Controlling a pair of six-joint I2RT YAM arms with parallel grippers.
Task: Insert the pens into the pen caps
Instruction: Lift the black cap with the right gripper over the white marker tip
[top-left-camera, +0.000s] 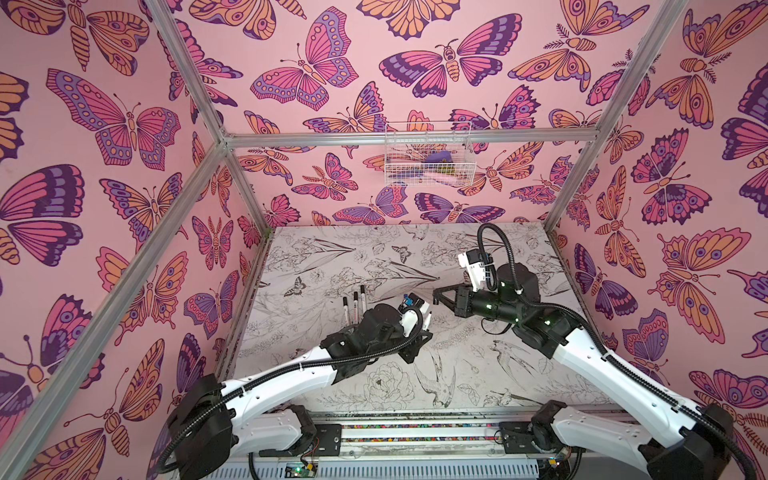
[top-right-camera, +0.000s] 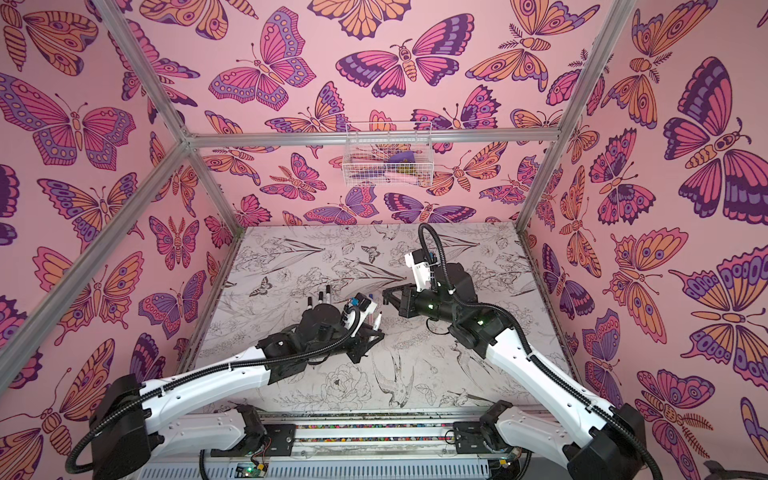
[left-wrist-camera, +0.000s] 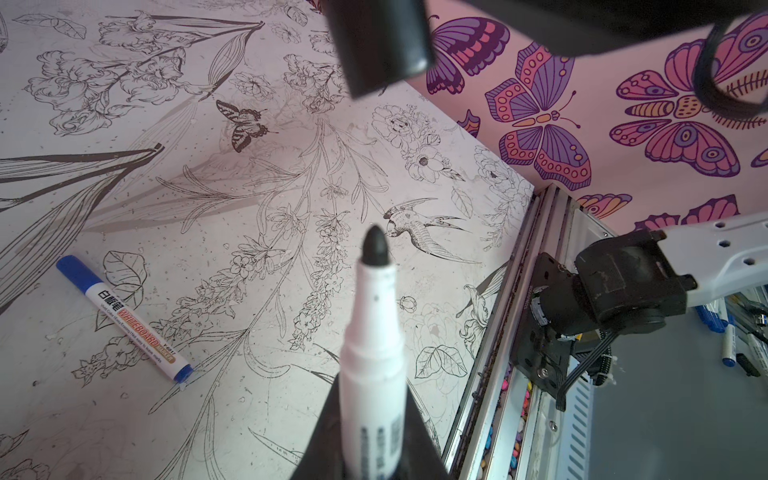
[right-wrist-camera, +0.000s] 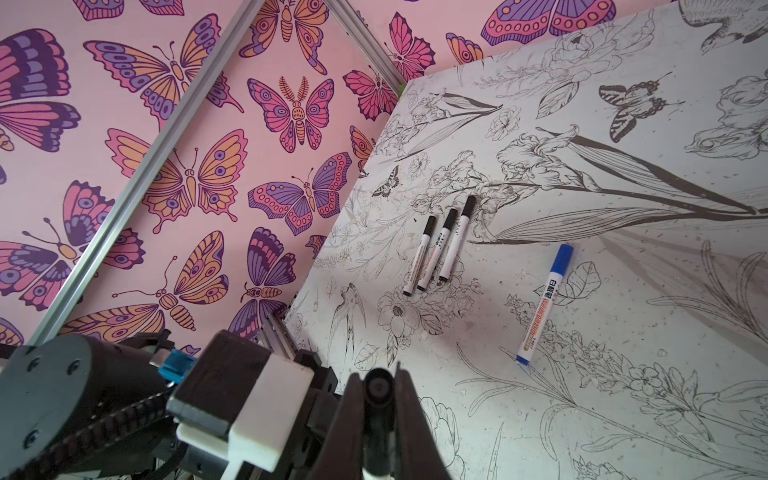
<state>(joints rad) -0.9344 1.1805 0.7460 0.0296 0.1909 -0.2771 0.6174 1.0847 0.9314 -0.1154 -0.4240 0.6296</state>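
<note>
My left gripper (left-wrist-camera: 371, 386) is shut on an uncapped white pen (left-wrist-camera: 372, 332), whose black tip (left-wrist-camera: 376, 247) points at a black pen cap (left-wrist-camera: 382, 45) held a short way off. My right gripper (right-wrist-camera: 378, 374) is shut on that cap (right-wrist-camera: 379, 388), open end toward the pen. In both top views the two grippers (top-left-camera: 424, 328) (top-left-camera: 436, 293) face each other over the table's middle. Three capped black pens (right-wrist-camera: 440, 249) lie side by side at the left (top-left-camera: 355, 305). A capped blue pen (right-wrist-camera: 544, 303) lies alone (left-wrist-camera: 124, 320).
The floral table (top-left-camera: 374, 257) is closed in by pink butterfly walls and aluminium frame posts. A white wire basket (top-left-camera: 428, 153) hangs on the back wall. A rail (top-left-camera: 415, 419) with the arm bases runs along the front edge. Loose markers (left-wrist-camera: 727, 332) lie beyond that edge.
</note>
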